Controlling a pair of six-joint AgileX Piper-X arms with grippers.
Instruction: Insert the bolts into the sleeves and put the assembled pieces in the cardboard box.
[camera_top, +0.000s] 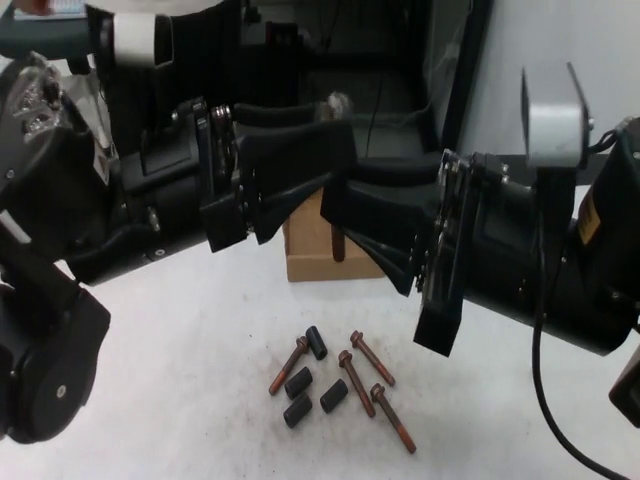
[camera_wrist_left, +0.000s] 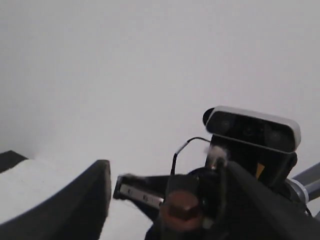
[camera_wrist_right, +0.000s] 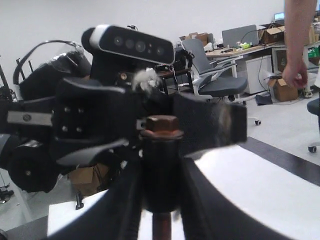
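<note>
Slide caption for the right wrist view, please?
Right gripper holds a sleeve with bolt inserted, facing the open left gripper.

Held piece: a rusty-brown bolt (camera_wrist_right: 159, 124) with a hexagonal head stands upright, passed through a black sleeve (camera_wrist_right: 160, 175), and its shank emerges below. My right claw (camera_wrist_right: 161, 197) is clamped on the sleeve, holding it up near the brown cardboard box (camera_top: 310, 262). Four loose bolts (camera_top: 356, 383) of the same rusty colour and four loose sleeves (camera_top: 298, 382), also black, lie flat in a mixed cluster on the white tabletop (camera_top: 200, 350). They sit on the near side of the box and point in various directions.
</note>
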